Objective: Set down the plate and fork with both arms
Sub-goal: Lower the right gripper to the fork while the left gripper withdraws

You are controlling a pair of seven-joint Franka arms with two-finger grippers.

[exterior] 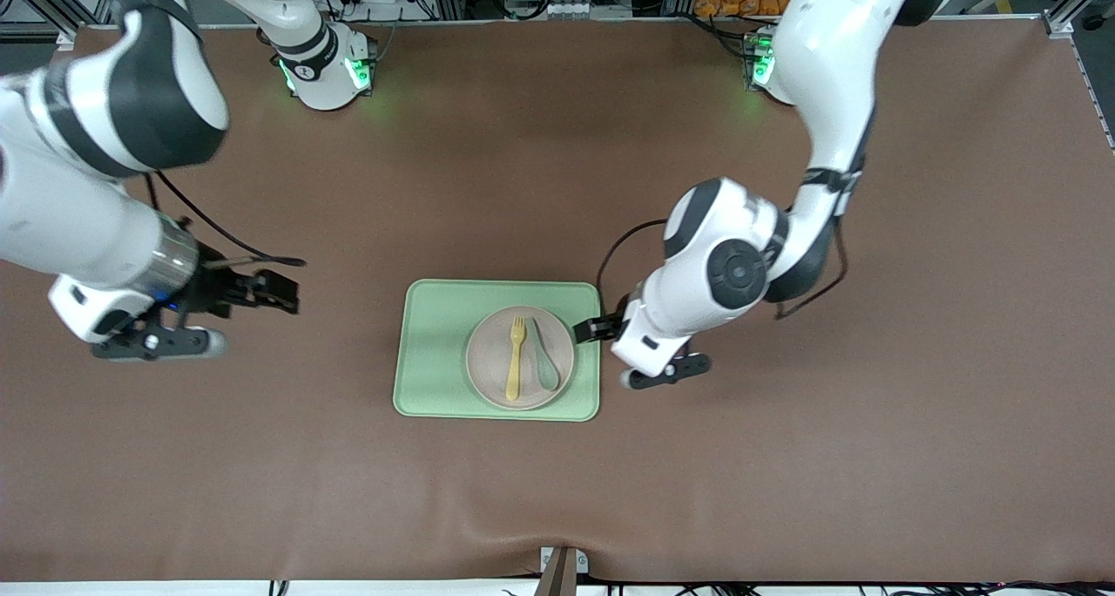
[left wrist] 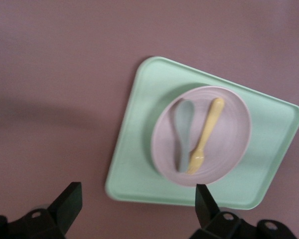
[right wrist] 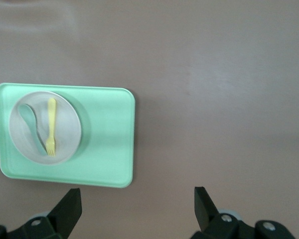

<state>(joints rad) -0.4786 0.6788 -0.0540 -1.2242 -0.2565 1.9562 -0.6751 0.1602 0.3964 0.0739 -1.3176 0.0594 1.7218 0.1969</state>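
The pale plate [exterior: 488, 361] sits on the light-green tray [exterior: 435, 343], on its half toward the left arm's end. The yellow fork [exterior: 516, 358] lies on the plate beside a teal spoon [exterior: 546, 365]. My left gripper [exterior: 585, 328] is open and empty, over the tray's edge at the left arm's end, close to the plate's rim. Its wrist view shows the tray [left wrist: 139, 149], plate [left wrist: 229, 134], fork [left wrist: 207, 137] and spoon [left wrist: 183, 134] past the open gripper [left wrist: 138, 199]. My right gripper [exterior: 283, 295] is open and empty over bare table toward the right arm's end.
The right wrist view shows the tray [right wrist: 107, 139], plate [right wrist: 67, 132], fork [right wrist: 51, 124] and spoon [right wrist: 32, 124] well off from the open right gripper [right wrist: 137, 199]. Brown mat [exterior: 784, 457] covers the table all round the tray.
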